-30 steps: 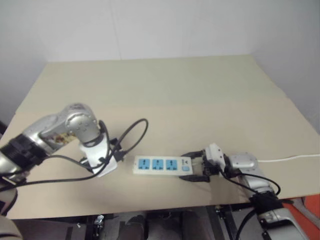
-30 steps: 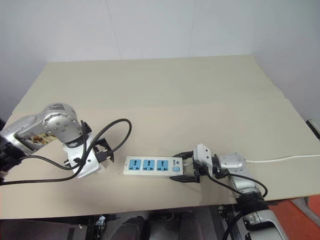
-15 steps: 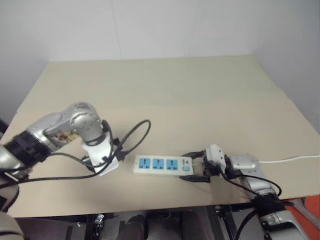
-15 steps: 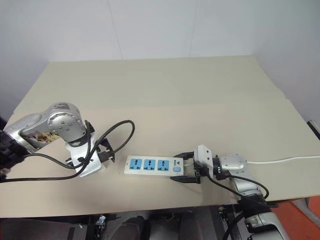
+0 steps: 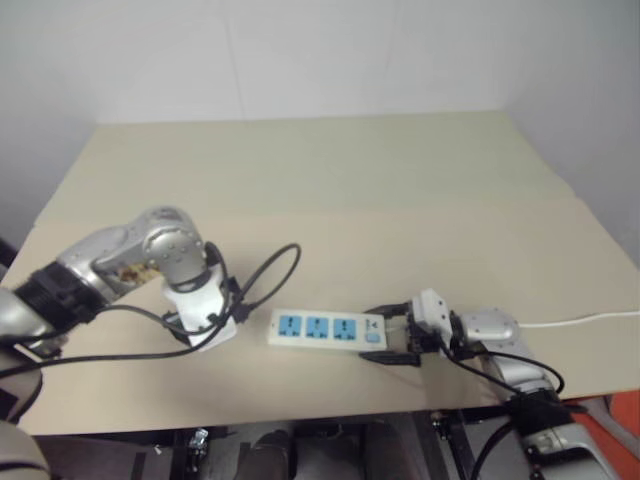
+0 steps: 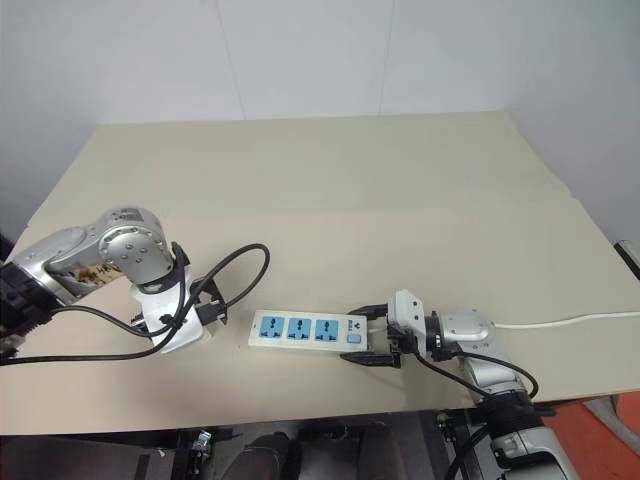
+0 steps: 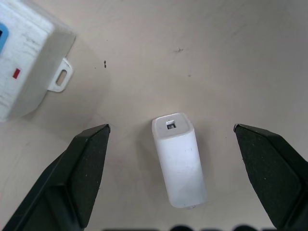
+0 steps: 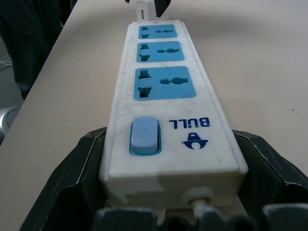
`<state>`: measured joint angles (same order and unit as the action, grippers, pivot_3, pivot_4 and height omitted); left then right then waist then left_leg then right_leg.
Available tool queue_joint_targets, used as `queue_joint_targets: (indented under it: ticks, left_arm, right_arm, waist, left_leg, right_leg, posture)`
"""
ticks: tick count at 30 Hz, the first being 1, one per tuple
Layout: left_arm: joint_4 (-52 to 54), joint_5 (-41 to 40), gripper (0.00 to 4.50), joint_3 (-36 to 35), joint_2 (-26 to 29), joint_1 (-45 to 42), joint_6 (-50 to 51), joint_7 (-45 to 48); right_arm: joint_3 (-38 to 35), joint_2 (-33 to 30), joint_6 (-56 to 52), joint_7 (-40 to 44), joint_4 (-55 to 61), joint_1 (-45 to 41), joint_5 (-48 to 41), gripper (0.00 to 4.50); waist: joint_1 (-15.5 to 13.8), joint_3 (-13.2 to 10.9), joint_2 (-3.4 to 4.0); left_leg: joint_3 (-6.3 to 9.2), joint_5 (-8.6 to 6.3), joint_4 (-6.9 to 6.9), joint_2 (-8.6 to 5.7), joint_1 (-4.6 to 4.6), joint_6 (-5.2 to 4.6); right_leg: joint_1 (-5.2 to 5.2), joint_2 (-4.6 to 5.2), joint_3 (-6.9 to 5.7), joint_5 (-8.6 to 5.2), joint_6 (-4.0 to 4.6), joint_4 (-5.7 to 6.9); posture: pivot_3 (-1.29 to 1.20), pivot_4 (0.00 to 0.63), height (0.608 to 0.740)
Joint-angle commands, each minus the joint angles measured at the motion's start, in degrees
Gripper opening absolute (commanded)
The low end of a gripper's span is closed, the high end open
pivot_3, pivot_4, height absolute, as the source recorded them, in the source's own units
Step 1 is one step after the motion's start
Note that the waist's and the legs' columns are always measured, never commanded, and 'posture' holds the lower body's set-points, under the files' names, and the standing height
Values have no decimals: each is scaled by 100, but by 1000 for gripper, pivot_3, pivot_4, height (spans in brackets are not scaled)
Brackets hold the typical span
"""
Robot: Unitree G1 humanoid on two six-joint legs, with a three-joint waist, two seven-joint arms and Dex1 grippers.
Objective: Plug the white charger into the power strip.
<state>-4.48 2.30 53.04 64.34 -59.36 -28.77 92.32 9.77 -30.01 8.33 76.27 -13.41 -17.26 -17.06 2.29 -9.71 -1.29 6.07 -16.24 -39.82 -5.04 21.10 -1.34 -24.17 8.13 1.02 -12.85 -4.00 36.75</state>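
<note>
The white charger [image 7: 179,163] lies flat on the table, just off the left end of the power strip [image 5: 327,329]. My left gripper [image 7: 171,127] points straight down over the charger. It is open, with one black finger on each side and neither touching. The strip is a long white bar with three blue sockets [image 8: 160,60] and a blue switch [image 8: 144,136]. My right gripper [image 5: 380,333] is shut on the strip's switch end, its fingers [image 8: 91,159] pressed against both long sides.
The strip's thin white cord [image 5: 580,319] runs off to the right along the beige table [image 5: 350,180]. A black cable [image 5: 270,265] loops from my left wrist above the strip's left end. The table's front edge is close behind both grippers.
My left forearm has swung slightly toward the strip. Both grippers, the charger and the strip stay where they were.
</note>
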Motion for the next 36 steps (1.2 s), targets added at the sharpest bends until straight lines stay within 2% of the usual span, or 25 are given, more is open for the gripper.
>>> queue_joint_targets:
  ticks: [1,15,18,23,26,28,36]
  left_arm:
    - [-75,83,4500,9,-15,-59,-138,17]
    - [-230,240,4500,171,-79,83,-280,17]
    - [-299,204,3977,234,-106,106,-326,17]
    - [-455,233,2485,169,-260,210,-464,17]
    - [-515,256,1433,126,-301,277,-537,17]
    - [-512,294,997,158,-294,279,-562,17]
    - [-446,329,1006,-285,-425,370,-292,17]
  right_arm:
    - [80,-114,-99,-47,-19,127,193,3431]
    - [88,-137,-115,-142,34,182,197,3431]
    - [92,-149,-108,-165,44,195,204,3431]
    - [91,-164,-108,-181,50,207,205,3431]
    - [93,-179,-97,-190,53,211,221,3431]
    - [93,-186,-102,-193,56,214,218,3431]
    - [122,-186,-50,-192,-33,173,253,3431]
  waist:
    - [0,0,0]
    - [-1,1,-1]
    - [-1,1,-2]
    - [-5,4,-3]
    - [-4,5,-3]
    - [-4,7,-2]
    - [-15,18,-1]
  left_leg:
    - [0,0,0,0,0,0]
    - [0,0,-1,0,0,0]
    - [0,0,-2,0,0,0]
    - [0,0,-2,0,0,0]
    - [0,0,-2,0,0,0]
    - [0,0,-2,0,-1,0]
    - [0,0,-3,0,-3,0]
  right_leg:
    - [0,0,0,0,0,0]
    - [0,0,0,0,0,0]
    - [0,0,0,0,0,0]
    - [0,0,0,0,0,0]
    - [0,0,1,0,0,0]
    - [0,0,1,0,0,0]
    - [2,0,2,0,0,1]
  posture:
    - [0,150,740]
    - [0,150,740]
    - [0,150,740]
    - [0,150,740]
    - [0,150,740]
    - [0,150,740]
    - [0,150,740]
